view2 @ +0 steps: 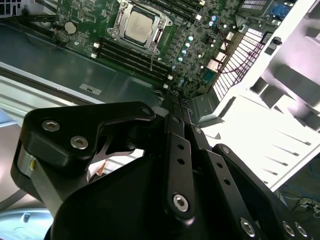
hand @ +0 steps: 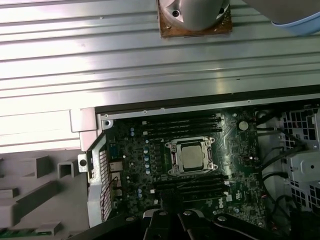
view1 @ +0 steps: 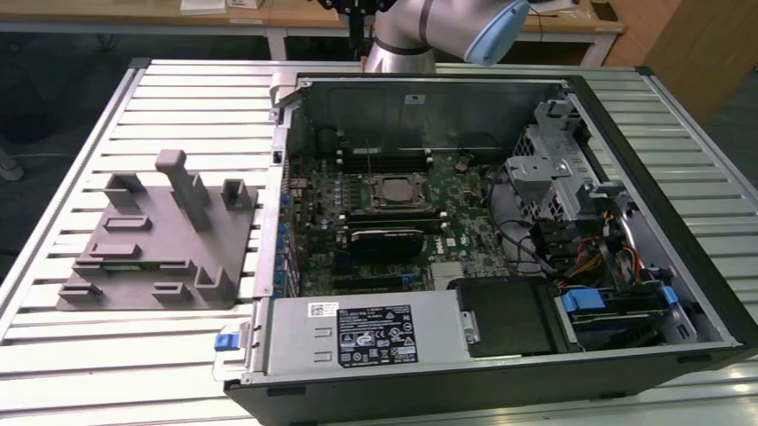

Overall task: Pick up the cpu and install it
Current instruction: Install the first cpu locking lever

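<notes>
Slatted metal table (view1: 119,355) carries an open computer case (view1: 414,106) lying on its side. A grey plastic fixture (view1: 154,240) stands just beside the case, on the exterior view's left. The arm (view1: 409,40) rises behind the case. A green motherboard (view1: 462,209) lies flat on the case floor.

The gripper (view2: 176,102) hangs above the board, clear of it. Its fingers are pressed together with nothing between them.

The cpu (hand: 192,156) sits in its socket frame, silver top up and apart from the gripper. Memory slots (hand: 180,122) flank the socket on two sides.
</notes>
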You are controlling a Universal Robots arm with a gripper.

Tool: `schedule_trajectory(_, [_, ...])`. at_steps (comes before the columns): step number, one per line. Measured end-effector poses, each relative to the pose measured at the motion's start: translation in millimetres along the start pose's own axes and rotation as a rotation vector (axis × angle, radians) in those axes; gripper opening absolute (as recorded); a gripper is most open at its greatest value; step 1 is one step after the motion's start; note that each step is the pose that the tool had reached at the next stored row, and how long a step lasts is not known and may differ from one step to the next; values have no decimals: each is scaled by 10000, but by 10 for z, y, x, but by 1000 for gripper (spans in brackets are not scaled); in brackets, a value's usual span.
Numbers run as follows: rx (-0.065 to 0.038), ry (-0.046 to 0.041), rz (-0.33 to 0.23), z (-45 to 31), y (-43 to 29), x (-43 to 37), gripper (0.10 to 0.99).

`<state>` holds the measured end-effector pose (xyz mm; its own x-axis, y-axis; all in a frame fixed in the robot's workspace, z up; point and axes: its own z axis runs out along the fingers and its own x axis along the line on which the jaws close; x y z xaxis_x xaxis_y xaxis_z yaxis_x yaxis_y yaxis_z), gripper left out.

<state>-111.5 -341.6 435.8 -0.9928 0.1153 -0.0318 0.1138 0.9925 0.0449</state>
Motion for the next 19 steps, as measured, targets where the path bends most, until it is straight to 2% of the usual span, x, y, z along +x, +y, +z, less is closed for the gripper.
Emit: schedule_trajectory(19, [0,0,0,98,-4,3,106])
